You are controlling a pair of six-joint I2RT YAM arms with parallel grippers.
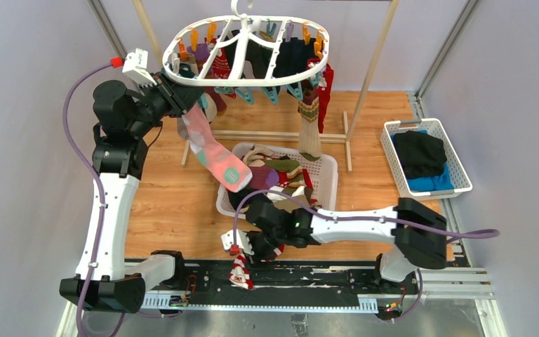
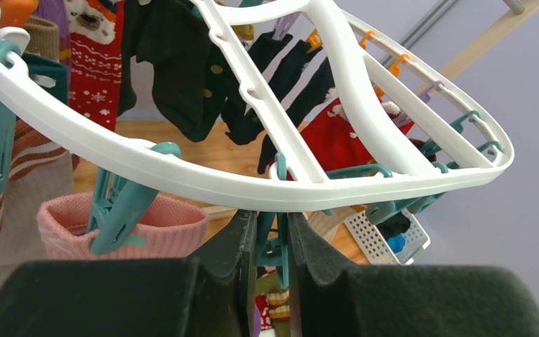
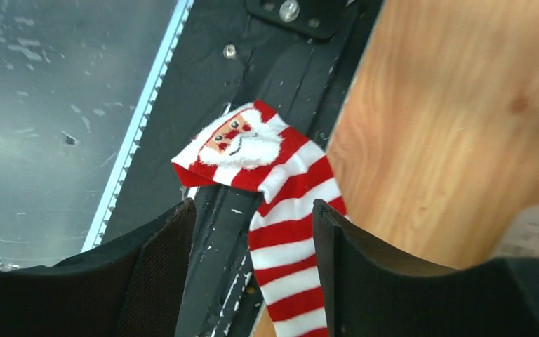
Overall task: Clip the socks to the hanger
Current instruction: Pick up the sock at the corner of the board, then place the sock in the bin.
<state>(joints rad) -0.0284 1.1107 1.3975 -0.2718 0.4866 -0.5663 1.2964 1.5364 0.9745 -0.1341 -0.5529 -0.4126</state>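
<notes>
White plastic, the oval hanger (image 1: 247, 83) hangs at the back of the desk in front of a wooden pole frame (image 1: 373, 70). Its orange and teal pegs carry dark, red and beige socks (image 1: 309, 130).

From above, the left pincer (image 1: 171, 84) reaches up to the hanger's left rim, with a pink sock (image 1: 215, 156) dangling just beneath it. Only the left wrist view shows the grip. The two black fingers (image 2: 226, 247) are pressed tight on a teal clothespin (image 2: 274, 251) hanging under the rim. Beside it, another teal peg (image 2: 123, 210) bites a pink ribbed cuff (image 2: 161, 228).

The top view puts the right pincer (image 1: 253, 247) low at the desk's near edge. Its wrist view shows the jaws standing wide, either side of a red-and-white striped Santa sock (image 3: 284, 203). The sock lies unsqueezed across the black rail (image 1: 309, 278) and the wood.

More socks fill a white slotted basket (image 1: 335, 184) mid-desk. A second basket (image 1: 456, 156) on the right holds black and blue clothes. The desk (image 1: 168, 203) is honey-coloured wood, and pale lilac-grey walls close in the sides.
</notes>
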